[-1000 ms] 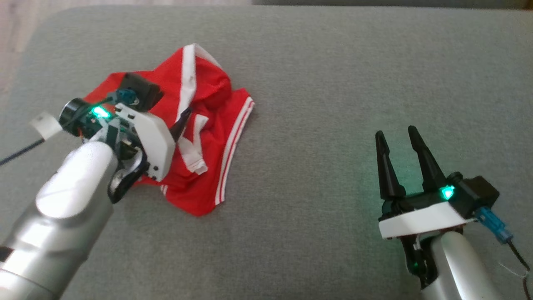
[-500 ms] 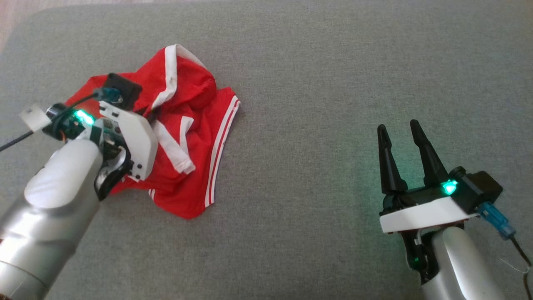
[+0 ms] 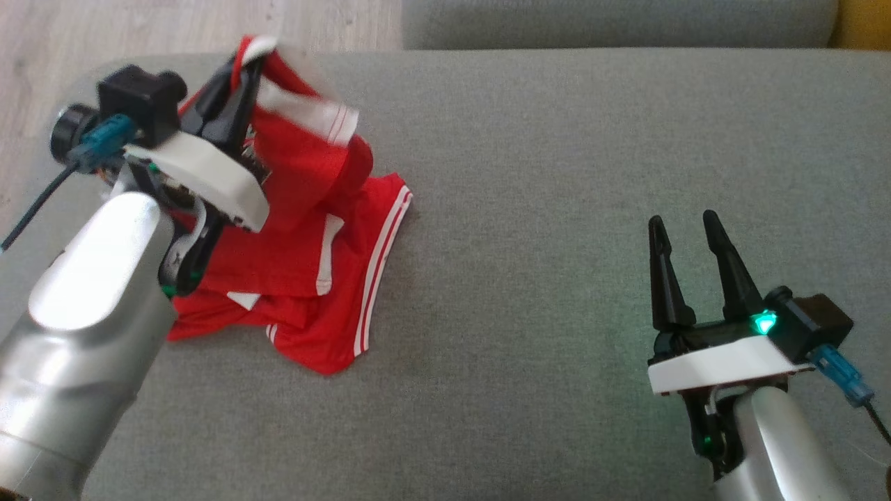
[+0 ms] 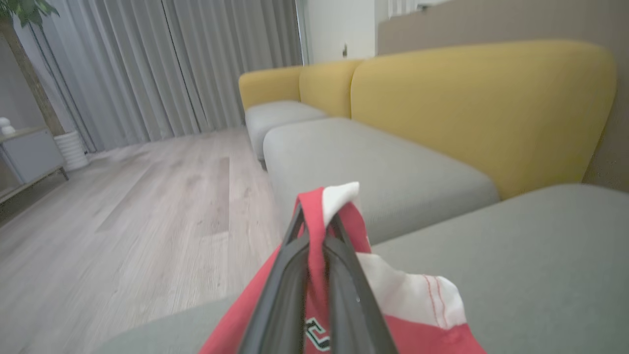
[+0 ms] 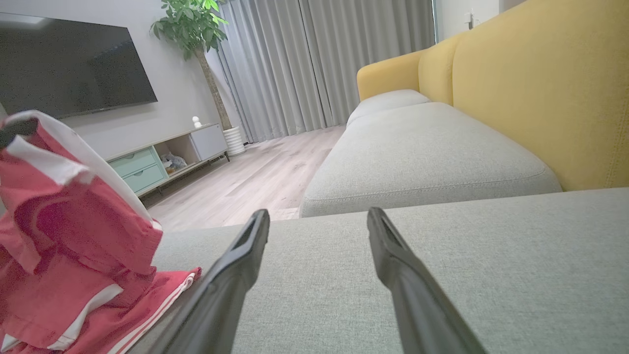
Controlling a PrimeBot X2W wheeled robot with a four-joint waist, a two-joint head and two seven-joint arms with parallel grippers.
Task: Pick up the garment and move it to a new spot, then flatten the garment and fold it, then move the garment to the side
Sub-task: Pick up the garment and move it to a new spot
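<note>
The pick-up is in hand: an edge of the red garment [image 3: 299,243] is pinched by the left gripper [image 4: 317,221] and held up, the rest lying on the grey seat [image 3: 557,209]. The right gripper [image 3: 682,219] is spread and empty. Next, a clear lift and carry is called for.

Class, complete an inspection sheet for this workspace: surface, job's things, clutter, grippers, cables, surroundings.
Surface: grey sofa cushion, flat.
Job's things: red garment with white stripes, crumpled; one edge raised, rest on the cushion.
Clutter: nothing seen.
Grippers: left gripper shut on the garment's edge; right gripper open, over bare cushion.
Cables: left wrist cable and right wrist cable, blue plugs, away from the garment.
Surroundings: yellow backrest, wooden floor, grey curtains, television, potted plant.
</note>
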